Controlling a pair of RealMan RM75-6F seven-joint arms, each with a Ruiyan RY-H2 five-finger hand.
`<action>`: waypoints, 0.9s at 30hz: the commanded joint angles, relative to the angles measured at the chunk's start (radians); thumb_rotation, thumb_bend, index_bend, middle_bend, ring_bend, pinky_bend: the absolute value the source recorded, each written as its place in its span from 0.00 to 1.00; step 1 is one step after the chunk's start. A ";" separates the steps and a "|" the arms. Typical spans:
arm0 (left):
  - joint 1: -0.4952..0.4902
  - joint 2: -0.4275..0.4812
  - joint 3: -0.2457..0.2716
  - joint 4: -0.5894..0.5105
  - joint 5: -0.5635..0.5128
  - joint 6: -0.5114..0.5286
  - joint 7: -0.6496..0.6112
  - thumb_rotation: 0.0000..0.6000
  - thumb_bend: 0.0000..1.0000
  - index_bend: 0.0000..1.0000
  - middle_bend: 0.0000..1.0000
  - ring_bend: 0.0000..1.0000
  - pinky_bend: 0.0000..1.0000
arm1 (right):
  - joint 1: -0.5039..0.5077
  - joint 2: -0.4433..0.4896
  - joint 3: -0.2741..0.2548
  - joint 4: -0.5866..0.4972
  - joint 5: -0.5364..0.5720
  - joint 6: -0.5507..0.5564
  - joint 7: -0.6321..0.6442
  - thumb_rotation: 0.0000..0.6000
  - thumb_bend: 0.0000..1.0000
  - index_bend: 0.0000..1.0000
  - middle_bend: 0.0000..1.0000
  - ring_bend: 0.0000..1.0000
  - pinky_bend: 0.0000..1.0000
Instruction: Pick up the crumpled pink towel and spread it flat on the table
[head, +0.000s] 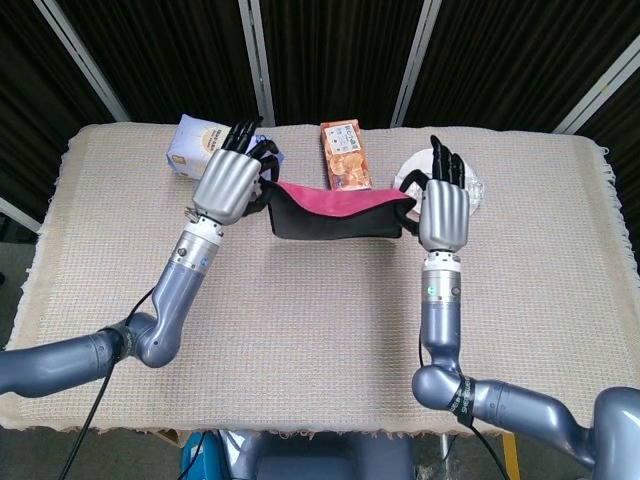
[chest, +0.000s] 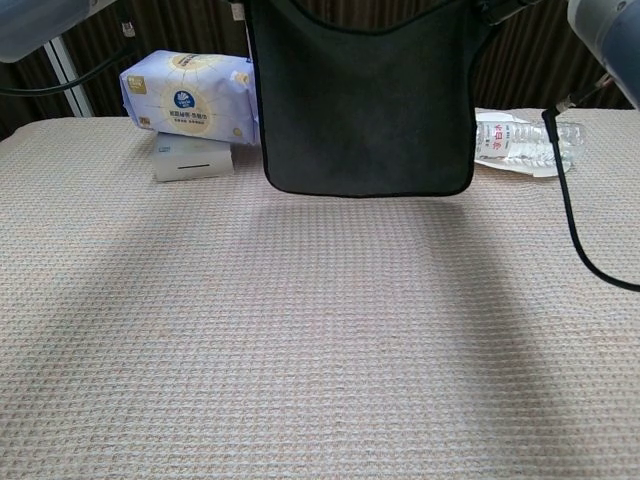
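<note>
Pink towel (head: 335, 207) is off the worktop (head: 320, 330), strung between both hands. Left hand (head: 231, 186) grips its left top corner, right hand (head: 444, 208) grips the right one. Cloth hangs down flat between them, lower edge above the surface.

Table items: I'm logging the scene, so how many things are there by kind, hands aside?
Towel: 1
Tissue pack: 1
Snack box: 1
Plastic bottle: 1
White plate: 1
White box: 1
Total: 6
</note>
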 joint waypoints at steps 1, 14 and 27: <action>-0.004 -0.005 -0.015 0.008 -0.002 0.005 -0.005 1.00 0.48 0.53 0.30 0.01 0.03 | 0.005 0.008 0.007 -0.009 0.003 0.006 -0.004 1.00 0.56 0.61 0.04 0.00 0.00; -0.020 -0.060 -0.030 0.059 -0.008 0.005 -0.007 1.00 0.48 0.53 0.30 0.01 0.03 | 0.034 0.032 0.030 0.033 0.033 -0.011 0.015 1.00 0.56 0.61 0.04 0.00 0.00; -0.053 -0.152 -0.046 0.172 -0.025 -0.016 -0.027 1.00 0.48 0.53 0.30 0.01 0.03 | 0.069 0.024 0.037 0.137 0.047 -0.049 0.068 1.00 0.56 0.61 0.04 0.00 0.00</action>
